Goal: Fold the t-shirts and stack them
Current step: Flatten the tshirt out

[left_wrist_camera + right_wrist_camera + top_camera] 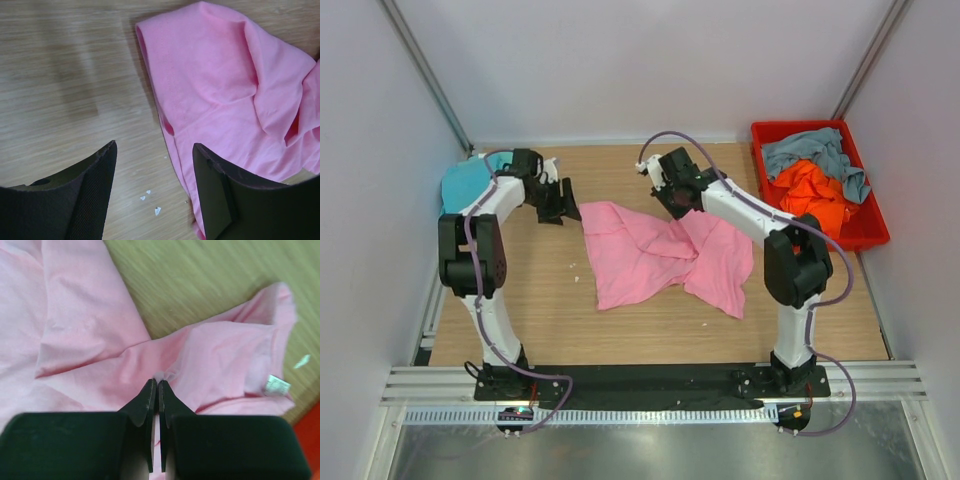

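Our pink t-shirt (660,255) lies rumpled in the middle of the table (535,305), its long axis running left to right. Our right gripper (158,385) is pinched tight on a thin fold at the shirt's far side, about mid-width. Our left gripper (155,145) stands wide apart, holding nothing, just beside the shirt's far-left corner. The cloth lies to its right, so we judge this arm the nearer one for taking that corner

Left pincer (155,150) gapes wide — right pincer (158,384) pinched tight, both arms stretched forward.
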Motion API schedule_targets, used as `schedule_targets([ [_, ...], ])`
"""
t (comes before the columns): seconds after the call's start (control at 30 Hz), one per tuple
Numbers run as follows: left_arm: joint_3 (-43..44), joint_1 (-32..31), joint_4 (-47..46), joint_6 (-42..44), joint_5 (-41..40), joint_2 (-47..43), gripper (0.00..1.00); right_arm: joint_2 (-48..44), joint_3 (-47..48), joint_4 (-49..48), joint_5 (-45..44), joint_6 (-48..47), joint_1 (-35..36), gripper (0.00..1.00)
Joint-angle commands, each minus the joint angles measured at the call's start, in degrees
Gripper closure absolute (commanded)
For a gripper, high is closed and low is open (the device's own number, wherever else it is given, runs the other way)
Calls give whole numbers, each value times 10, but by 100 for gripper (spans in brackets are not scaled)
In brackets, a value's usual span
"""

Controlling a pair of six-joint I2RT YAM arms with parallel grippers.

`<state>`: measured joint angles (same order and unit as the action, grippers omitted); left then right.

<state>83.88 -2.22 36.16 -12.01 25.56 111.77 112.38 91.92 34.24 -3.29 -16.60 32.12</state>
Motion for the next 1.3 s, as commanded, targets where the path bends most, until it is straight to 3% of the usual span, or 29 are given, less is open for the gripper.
schedule_targets([
  [0.0,40,3,7,-6,-4,39,37,-80,-8,-25,-32,-10,3,93],
  [0.5,175,3,53,1,13,156,38,-134,-58,-46,-31,-8,-16,94],
  [0.63,251,-1,75,7,19,204,41,-133,-64,-47,-27,-5,-20,94],
  [0.7,281,-3,108,15,19,239,48,-136,-69,-49,-25,-5,-23,94],
  [0.87,317,-12,115,22,20,274,56,-140,-80,-52,-20,-2,-32,94],
  [0.93,321,-14,119,23,26,280,65,-140,-81,-53,-17,-1,-35,94],
  [1.1,312,-14,119,31,41,262,99,-140,-83,-55,-16,-1,-39,94],
  [1.27,290,-14,126,46,52,175,100,-162,-89,-62,-35,-5,-47,95],
])
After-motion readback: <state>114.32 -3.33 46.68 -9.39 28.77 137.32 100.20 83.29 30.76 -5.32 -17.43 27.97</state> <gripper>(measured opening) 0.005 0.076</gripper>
